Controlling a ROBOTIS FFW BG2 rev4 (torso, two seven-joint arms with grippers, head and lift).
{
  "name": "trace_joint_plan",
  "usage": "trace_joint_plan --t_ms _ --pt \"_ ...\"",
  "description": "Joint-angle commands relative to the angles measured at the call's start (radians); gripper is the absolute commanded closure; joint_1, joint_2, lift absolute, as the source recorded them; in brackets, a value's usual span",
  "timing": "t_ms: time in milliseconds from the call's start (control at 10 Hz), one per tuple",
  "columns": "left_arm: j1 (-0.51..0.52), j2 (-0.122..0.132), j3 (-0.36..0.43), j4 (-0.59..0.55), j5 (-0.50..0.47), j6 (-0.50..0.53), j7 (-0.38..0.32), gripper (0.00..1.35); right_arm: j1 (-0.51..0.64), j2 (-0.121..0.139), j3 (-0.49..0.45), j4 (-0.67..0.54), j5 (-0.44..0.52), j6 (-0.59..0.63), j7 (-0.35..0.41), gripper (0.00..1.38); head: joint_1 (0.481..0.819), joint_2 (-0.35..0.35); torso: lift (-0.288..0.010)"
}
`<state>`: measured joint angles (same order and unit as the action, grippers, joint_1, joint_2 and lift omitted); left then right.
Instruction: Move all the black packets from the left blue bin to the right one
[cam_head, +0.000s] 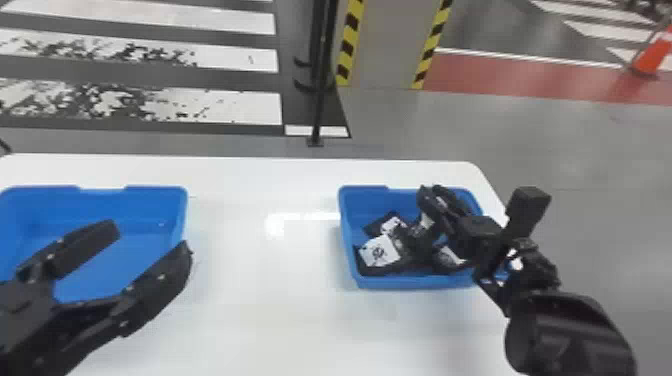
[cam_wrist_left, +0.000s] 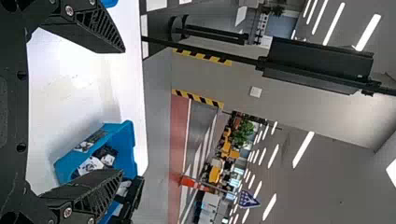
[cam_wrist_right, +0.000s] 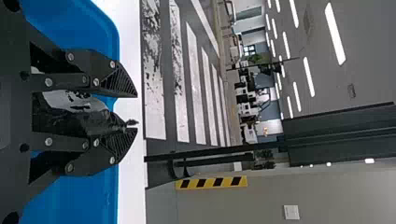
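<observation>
Well, two blue bins sit on a white table (cam_head: 260, 320), one by each robot hand.
The left bin (cam_head: 155, 192) is under the left gripper (cam_head: 151, 236), whose fingers are wide apart. Black packets (cam_head: 381, 254) lie in a pile in the right bin (cam_head: 417, 283), below the right gripper (cam_head: 431, 191). Its fingers are a little apart, with one packet (cam_wrist_right: 81, 109) between them; I can't tell if they pinch it.
</observation>
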<state>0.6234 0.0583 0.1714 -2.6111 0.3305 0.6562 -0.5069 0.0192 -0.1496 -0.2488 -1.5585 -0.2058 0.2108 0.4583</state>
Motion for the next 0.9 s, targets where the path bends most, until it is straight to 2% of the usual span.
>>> trace_joint_plan --t_ms 0,100,400,500,800 --pt "0.025 -0.003 0.016 -0.014 0.003 -0.028 0.001 0.13 0.04 0.001 -0.002 -0.028 0.03 -0.034 -0.012 0.23 0.695 -0.205 -0.14" --pt "0.044 -0.003 0.024 -0.016 0.001 -0.05 0.004 0.13 0.111 0.015 -0.002 -0.102 0.03 -0.054 -0.04 0.12 0.695 -0.206 -0.14" --pt "0.11 -0.012 0.072 -0.016 -0.031 -0.129 0.005 0.14 0.408 0.064 -0.006 -0.421 0.076 -0.147 -0.113 0.11 0.695 -0.193 -0.14" --pt "0.142 -0.018 0.096 -0.016 -0.033 -0.156 0.005 0.14 0.486 0.085 -0.014 -0.487 0.076 -0.157 -0.118 0.11 0.695 -0.186 -0.14" --pt "0.233 -0.018 0.142 -0.014 -0.069 -0.315 0.005 0.14 0.7 0.116 -0.018 -0.681 0.086 -0.23 -0.138 0.11 0.695 -0.134 -0.14"
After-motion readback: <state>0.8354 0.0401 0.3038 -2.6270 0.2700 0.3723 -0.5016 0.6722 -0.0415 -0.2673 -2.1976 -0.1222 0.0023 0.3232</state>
